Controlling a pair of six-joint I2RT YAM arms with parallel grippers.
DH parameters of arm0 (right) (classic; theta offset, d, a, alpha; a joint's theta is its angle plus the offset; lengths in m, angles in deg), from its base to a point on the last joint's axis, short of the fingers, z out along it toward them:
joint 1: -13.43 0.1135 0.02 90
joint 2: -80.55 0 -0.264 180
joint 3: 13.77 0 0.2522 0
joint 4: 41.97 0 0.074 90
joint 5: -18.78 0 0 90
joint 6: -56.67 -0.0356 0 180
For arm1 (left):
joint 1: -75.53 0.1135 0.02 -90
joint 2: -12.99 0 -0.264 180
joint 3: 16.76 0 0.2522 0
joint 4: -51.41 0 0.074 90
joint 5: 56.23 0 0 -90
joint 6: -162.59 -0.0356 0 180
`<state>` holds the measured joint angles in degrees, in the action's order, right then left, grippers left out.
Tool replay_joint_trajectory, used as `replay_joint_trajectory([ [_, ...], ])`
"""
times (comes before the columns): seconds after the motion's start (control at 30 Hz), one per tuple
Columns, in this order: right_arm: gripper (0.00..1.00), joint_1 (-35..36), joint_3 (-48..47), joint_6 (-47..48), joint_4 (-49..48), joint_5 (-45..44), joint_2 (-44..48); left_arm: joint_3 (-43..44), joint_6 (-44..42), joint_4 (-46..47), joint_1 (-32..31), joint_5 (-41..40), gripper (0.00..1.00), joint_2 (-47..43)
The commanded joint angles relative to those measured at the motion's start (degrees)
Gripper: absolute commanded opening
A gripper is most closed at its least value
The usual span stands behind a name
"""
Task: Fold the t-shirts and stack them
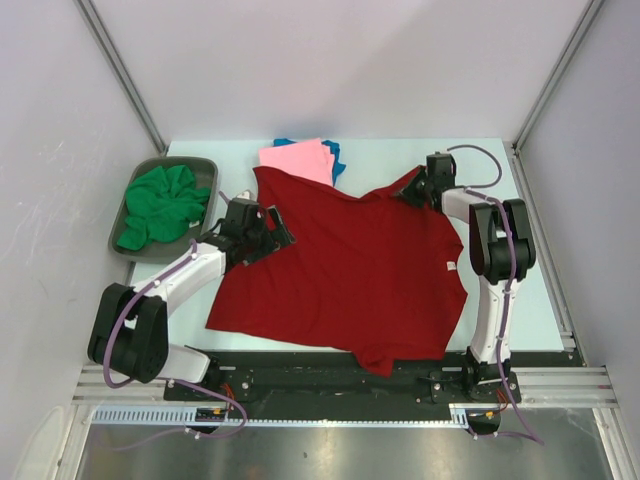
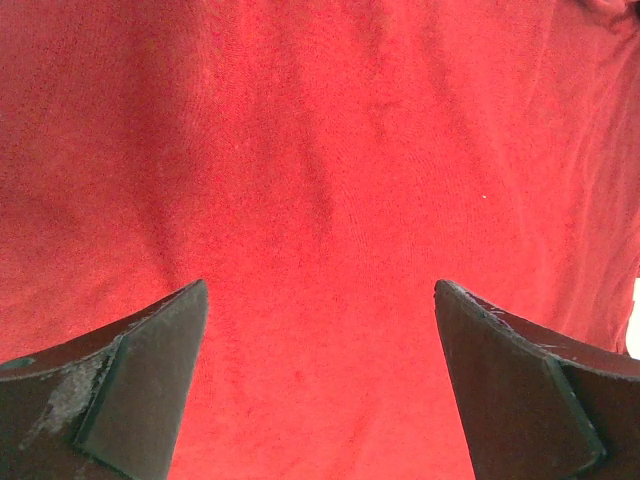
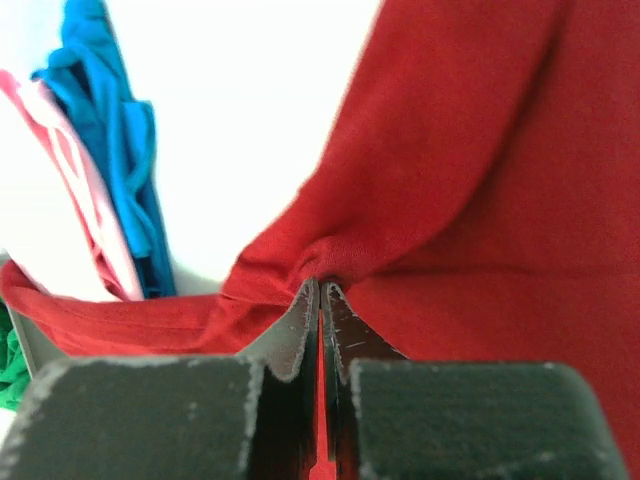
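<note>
A grey tray (image 1: 200, 168) sits at the far left edge of the pale table (image 1: 530, 290).

- We reach our left arm forward and inward from a low elbow at the near left. The left pincer (image 1: 262, 236) points down with its jaws spread wide.
- Our right arm stands folded upright, wrist stretched to the far side. The right pincer (image 1: 414, 189) is clamped on a fold of the dark red t-shirt (image 1: 350, 270).

The dark red t-shirt (image 1: 350, 265) is showing plain, unpatterned cloth (only a small white tag (image 1: 450, 266) is breaking it). The pink t-shirt (image 1: 297, 160) and blue t-shirt (image 1: 337, 153) are looking plain too, and the green t-shirt (image 1: 160, 205) is standing out brightly against the grey tray (image 1: 190, 161).
</note>
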<state>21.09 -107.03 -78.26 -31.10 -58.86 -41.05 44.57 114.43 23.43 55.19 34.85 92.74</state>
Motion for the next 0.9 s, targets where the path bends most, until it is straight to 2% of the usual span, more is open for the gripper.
replay_joint_trajectory([
  [0.0,0.00,2.2,-8.1,3.0,-3.3,1.1,-1.9,-0.4,-1.5,1.4,0.1,-0.8,1.00,0.2],
  [0.17,0.00,5.9,-20.3,4.0,-5.6,4.4,-6.4,-0.5,-1.7,1.2,0.1,-0.9,1.00,0.3],
  [0.23,0.00,7.3,-25.1,4.5,-5.7,5.2,-10.9,-0.5,-1.8,1.2,0.1,-0.9,1.00,0.3],
  [0.27,0.18,8.2,-31.7,4.8,-4.8,5.9,-13.3,-0.3,-1.9,1.0,0.2,-0.8,1.00,0.3],
  [0.3,0.45,8.5,-34.7,4.8,-3.3,6.1,-17.1,-0.2,-1.9,0.9,0.2,-0.9,1.00,0.5],
  [0.33,0.66,8.6,-37.9,4.5,-0.4,5.9,-18.8,-0.1,-2.0,0.9,0.2,-0.9,1.00,0.5],
  [0.37,0.99,8.5,-39.6,3.7,-0.1,5.1,-19.5,-0.1,-2.0,0.6,0.2,-0.9,1.00,0.6],
  [0.4,1.00,8.2,-38.1,2.7,-1.1,5.0,-19.4,-0.2,-2.1,0.5,0.2,-1.0,1.00,0.5],
  [0.43,1.00,7.9,-35.7,1.9,-6.1,4.6,-16.9,-0.4,-2.2,0.6,0.2,-0.9,1.00,0.3],
  [0.47,1.00,7.6,-28.9,1.3,-9.2,3.1,-15.2,-0.8,-2.2,1.0,0.2,-0.8,1.00,0.1],
  [0.53,0.99,6.3,-23.3,0.5,-16.6,2.5,-9.4,-1.2,-2.0,1.1,0.2,-0.9,1.00,0.1],
  [0.6,1.00,4.4,-15.6,0.5,-18.7,2.5,-5.1,-1.4,-2.0,1.0,0.2,-0.6,1.00,-0.2],
  [0.67,1.00,3.2,-9.9,1.9,-19.3,1.2,3.0,-1.9,-1.9,0.7,0.1,-0.2,1.00,-1.3],
  [0.73,1.00,2.3,-3.6,6.7,-15.1,-0.4,9.3,-2.4,-2.0,0.2,0.1,-0.4,1.00,-3.1],
  [0.87,1.00,3.4,-0.1,16.1,0.5,-7.7,24.7,-3.1,-2.2,-3.9,0.0,-0.8,1.00,-6.1],
])
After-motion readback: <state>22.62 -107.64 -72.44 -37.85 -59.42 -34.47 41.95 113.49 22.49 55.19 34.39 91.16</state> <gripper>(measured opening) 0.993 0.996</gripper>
